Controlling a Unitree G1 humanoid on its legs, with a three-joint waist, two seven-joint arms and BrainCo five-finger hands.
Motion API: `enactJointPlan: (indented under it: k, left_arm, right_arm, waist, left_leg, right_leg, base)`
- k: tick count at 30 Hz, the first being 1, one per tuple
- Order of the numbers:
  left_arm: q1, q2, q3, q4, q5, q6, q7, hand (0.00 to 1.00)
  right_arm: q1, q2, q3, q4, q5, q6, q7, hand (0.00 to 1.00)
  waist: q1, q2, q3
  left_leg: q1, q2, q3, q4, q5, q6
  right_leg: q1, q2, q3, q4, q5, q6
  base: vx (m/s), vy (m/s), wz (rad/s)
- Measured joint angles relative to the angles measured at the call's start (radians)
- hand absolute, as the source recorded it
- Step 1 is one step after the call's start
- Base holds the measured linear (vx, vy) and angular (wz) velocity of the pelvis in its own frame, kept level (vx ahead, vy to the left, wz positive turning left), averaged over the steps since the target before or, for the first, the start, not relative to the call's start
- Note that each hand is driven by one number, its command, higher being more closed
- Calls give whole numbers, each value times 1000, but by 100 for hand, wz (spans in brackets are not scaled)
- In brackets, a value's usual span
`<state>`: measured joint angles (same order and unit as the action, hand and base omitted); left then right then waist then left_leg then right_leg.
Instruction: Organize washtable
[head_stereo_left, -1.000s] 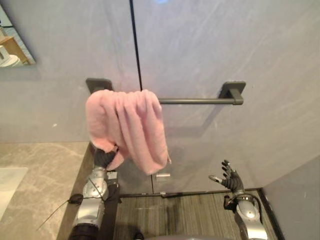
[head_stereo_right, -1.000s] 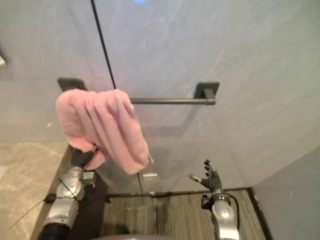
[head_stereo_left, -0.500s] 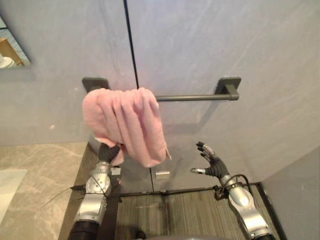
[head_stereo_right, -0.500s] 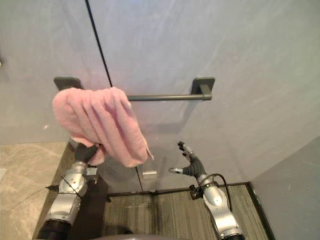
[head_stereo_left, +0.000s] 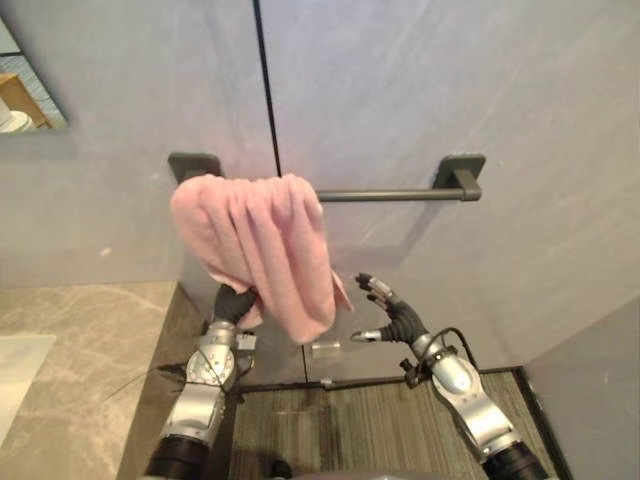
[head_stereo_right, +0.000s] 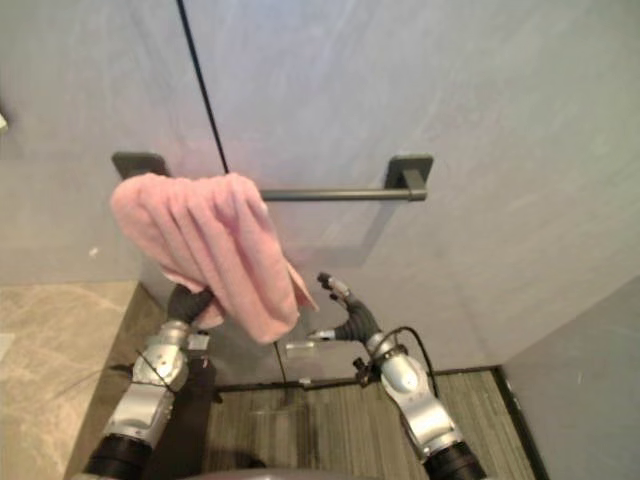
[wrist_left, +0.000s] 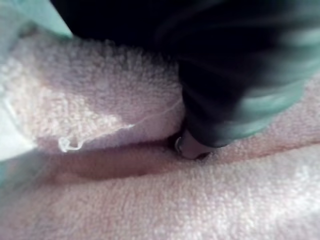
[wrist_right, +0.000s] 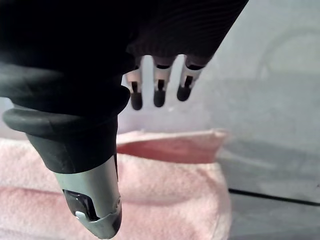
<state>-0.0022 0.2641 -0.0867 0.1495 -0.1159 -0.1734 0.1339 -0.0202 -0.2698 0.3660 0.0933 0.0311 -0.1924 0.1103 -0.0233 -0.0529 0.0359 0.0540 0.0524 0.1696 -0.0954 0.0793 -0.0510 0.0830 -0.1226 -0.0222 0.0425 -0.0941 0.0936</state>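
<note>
Pink towel (head_stereo_left: 262, 245) bunched at one end of the towel bar (head_stereo_left: 390, 194), left hand (head_stereo_left: 235, 301) buried under it, gripping it, right hand (head_stereo_left: 398, 322) splayed empty: one tug could drag it off

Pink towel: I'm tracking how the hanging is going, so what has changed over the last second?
The right hand rose from low down and swung toward the robot's left, and is now open, close beside the hanging edge of the pink towel. The left hand stayed up under the towel, which stayed bunched over the left end of the towel bar.
</note>
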Motion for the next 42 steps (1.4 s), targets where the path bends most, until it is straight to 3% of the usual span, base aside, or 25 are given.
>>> enactJointPlan:
  k: [10, 11, 25, 42]
  left_arm:
    - [0, -25, -32, -2, -10, -1, 1, 100]
    - [0, -26, -35, -9, -10, -2, 1, 100]
    - [-23, -45, -42, -46, -48, -10, 2, 100]
    - [-25, -57, -38, -95, -50, -13, 1, 100]
  right_arm:
    - [-87, 33, 65, 88, 0, 1, -19, 0]
    - [-98, 37, 76, 90, -1, 2, -26, 100]
    - [-183, 95, 59, 176, 43, 4, -74, 100]
    - [-180, 101, -145, 175, 79, 4, -92, 100]
  waist:
    - [10, -9, -6]
    - [12, -9, -6]
    - [39, -11, -5]
    - [35, -29, 3]
  left_leg:
    - [-13, 0, -28, -1, 18, 3]
    - [-18, 1, -34, -2, 22, 3]
    - [-44, 10, -60, -7, 40, 2]
    - [-46, 17, -55, -7, 40, 1]
  right_leg:
    - [-1, 1, -27, 6, 0, 0]
    - [-2, 2, -32, 5, 2, -3]
    - [-5, 12, -58, -9, 17, -9]
    - [-7, 18, -54, -13, 22, -11]
  base:
    - [-35, -7, 9]
    - [-28, -7, 11]
    - [-26, -4, 5]
    - [0, 0, 0]
